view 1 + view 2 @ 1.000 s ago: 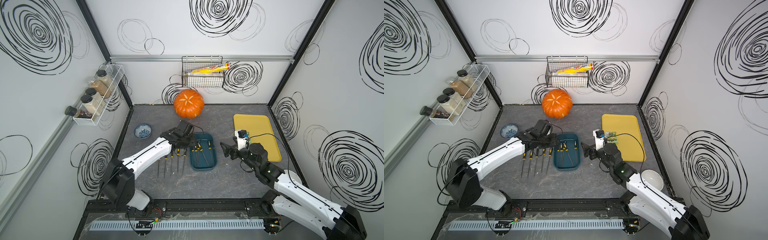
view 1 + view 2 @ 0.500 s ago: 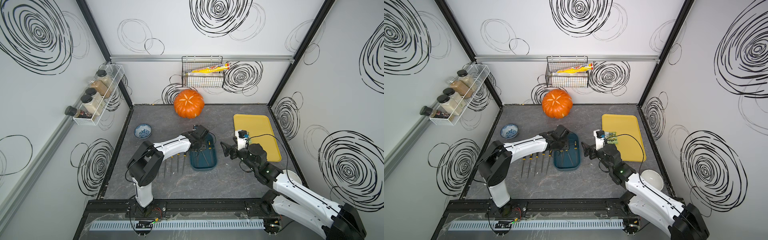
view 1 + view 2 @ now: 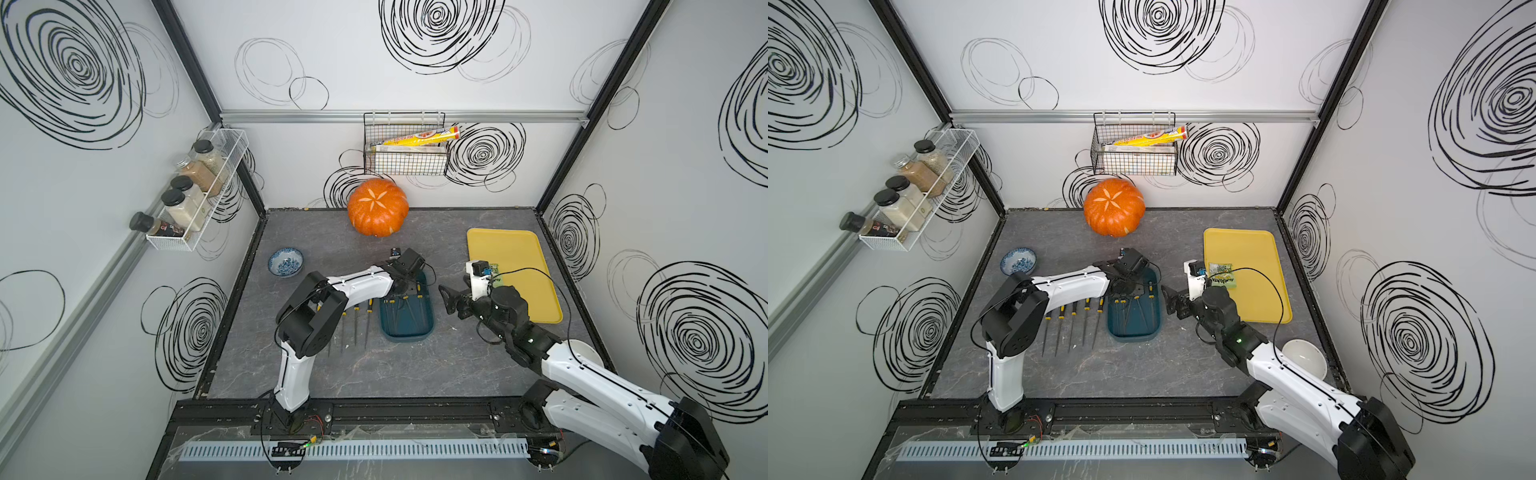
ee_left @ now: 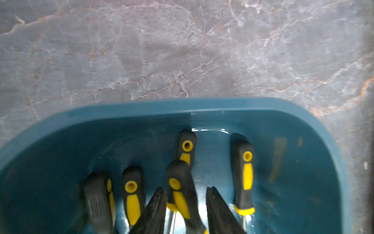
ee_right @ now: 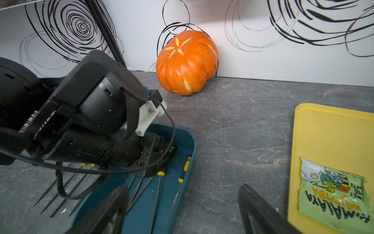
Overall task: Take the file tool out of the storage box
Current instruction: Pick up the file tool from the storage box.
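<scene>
While storage box holds 5 files, L claw straddles one, apart; R claw apart.

I work in a robot test cell dressed as a kitchen: white walls with drawn black swirls, black frame posts, a grey marble desk, a rack of spice jars, a wire basket, a pumpkin.
</scene>
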Robot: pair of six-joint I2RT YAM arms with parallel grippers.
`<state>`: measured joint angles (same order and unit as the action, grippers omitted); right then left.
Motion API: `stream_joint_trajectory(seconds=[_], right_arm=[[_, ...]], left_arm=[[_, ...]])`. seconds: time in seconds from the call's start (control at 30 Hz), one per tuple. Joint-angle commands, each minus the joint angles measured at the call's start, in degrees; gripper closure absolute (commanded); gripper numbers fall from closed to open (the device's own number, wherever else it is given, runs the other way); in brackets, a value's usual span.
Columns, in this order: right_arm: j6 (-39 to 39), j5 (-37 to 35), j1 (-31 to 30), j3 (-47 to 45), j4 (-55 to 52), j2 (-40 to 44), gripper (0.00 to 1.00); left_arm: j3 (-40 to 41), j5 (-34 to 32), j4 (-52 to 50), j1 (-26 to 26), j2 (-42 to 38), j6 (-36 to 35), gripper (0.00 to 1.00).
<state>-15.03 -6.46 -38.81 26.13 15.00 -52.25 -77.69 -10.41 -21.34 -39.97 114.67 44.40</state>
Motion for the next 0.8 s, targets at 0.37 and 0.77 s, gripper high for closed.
stream_joint_trajectory(seconds=[0.37,0.77], right_arm=[[-0.3,0.1,0.1,0.3,1.8,-0.4,0.11],[-0.1,0.0,0.1,0.7,1.4,-1.7,0.11]], left_arm=[[-2.1,2.4,-0.1,1.8,4.0,-0.6,0.64],[0.5,2.8,4.1,1.2,-1.0,-0.5,0.93]])
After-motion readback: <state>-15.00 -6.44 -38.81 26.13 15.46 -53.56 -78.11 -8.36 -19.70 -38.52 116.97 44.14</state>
